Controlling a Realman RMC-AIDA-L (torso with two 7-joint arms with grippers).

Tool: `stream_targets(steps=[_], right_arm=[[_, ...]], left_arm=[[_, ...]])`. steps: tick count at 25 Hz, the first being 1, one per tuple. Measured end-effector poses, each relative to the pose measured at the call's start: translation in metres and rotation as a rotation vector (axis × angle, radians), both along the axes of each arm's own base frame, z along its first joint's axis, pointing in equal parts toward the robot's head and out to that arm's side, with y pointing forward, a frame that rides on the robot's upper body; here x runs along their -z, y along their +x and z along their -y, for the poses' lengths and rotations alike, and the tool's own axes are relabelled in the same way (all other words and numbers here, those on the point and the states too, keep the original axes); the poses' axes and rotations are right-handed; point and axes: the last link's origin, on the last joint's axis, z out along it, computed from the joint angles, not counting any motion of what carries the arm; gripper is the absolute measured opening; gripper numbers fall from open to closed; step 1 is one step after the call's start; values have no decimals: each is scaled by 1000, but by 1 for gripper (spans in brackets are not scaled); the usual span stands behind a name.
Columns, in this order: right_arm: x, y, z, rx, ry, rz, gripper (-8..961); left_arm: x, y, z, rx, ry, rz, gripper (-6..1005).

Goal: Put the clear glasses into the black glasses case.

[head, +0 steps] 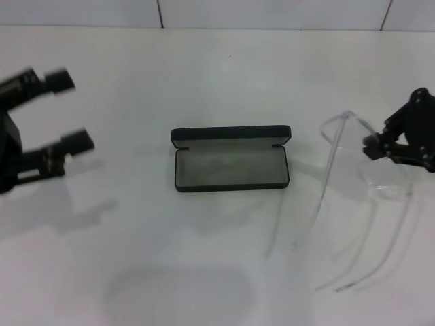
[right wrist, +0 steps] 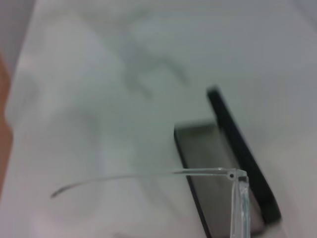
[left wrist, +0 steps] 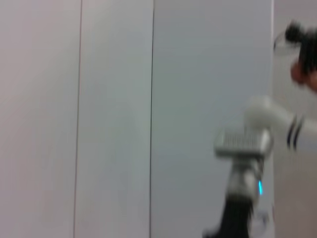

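While the black glasses case lay open at the table's centre — lid raised on its far side — the right gripper was clamped on the clear glasses, held above the table right of the case, temple arms trailing nearward; the left gripper hovered far left, fingers apart

White table: plain, smooth, slightly glossy surface filling nearly the whole head view. Soft grey shadows lie on it at 9 o'clock and 6 o'clock. Wall: pale panels along the table's far edge at 12 o'clock, divided by thin dark vertical seams. Similar panels and seams appear in the left wrist view.
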Motion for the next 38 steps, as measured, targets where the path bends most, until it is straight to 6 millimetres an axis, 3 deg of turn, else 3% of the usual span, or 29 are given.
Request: stream_targets(steps=[4,11,18,27,38], right_arm=[[21,8,0,62,-38,-229,65],[47,9,3,130,-115,-463,65],[60,4,8,191,-180,-592,64],[66,-10,12,223,-250,-693,64],[73,-35,4,197,-256,-773,64]], left_arm=[[0,13,-7,63,58,43,757],[23,43,-24,179,44,83,749],[48,66,-38,277,-7,135,437],[66,75,-42,310,-53,162,93],[89,79,-32,338,-142,171,96]])
